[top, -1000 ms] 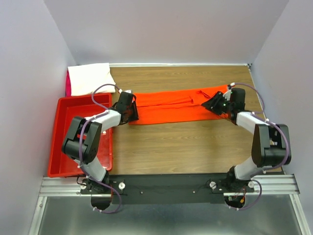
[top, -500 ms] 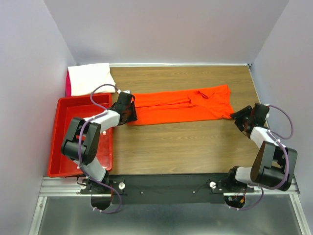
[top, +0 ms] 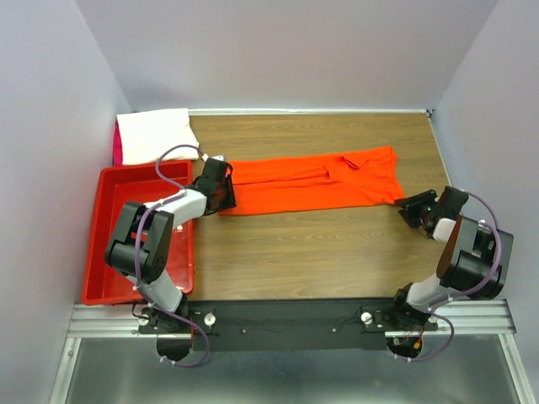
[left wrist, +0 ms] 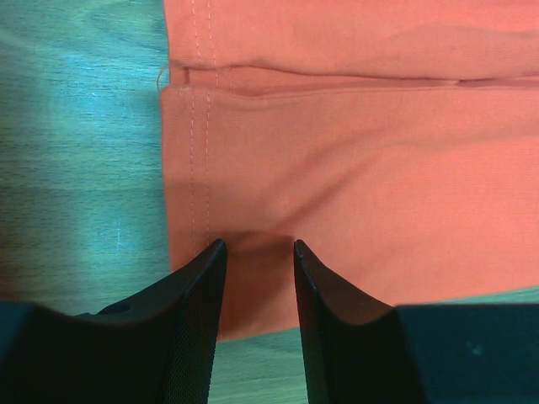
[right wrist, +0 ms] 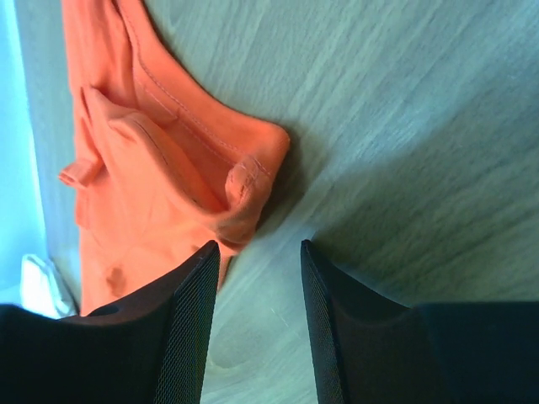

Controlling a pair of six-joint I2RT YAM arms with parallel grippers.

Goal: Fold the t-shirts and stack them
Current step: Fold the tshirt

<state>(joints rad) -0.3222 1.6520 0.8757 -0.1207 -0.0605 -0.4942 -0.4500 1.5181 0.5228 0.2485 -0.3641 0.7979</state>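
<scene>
Seen from above, a bright orange-red cloth t-shirt, folded into a long narrow band, lies flat across the middle of a brown wood-grain tabletop, running left to right. The left hand sits over the band's left end. In its wrist view the two black fingers stand a little apart above the stitched hem corner, with the cloth flat beneath them and not pinched. The right hand is low over bare wood, just beside the shirt's near right corner. Its fingers are apart too, with nothing between them, and a small folded-over corner of orange cloth lies just ahead of one fingertip. At the far left corner of the tabletop rests a folded white cloth t-shirt, with a sliver of a pink cloth t-shirt showing at its left edge. Nearer, along the left side, stands a rigid red plastic rectangular bin — the left arm reaches across it.
</scene>
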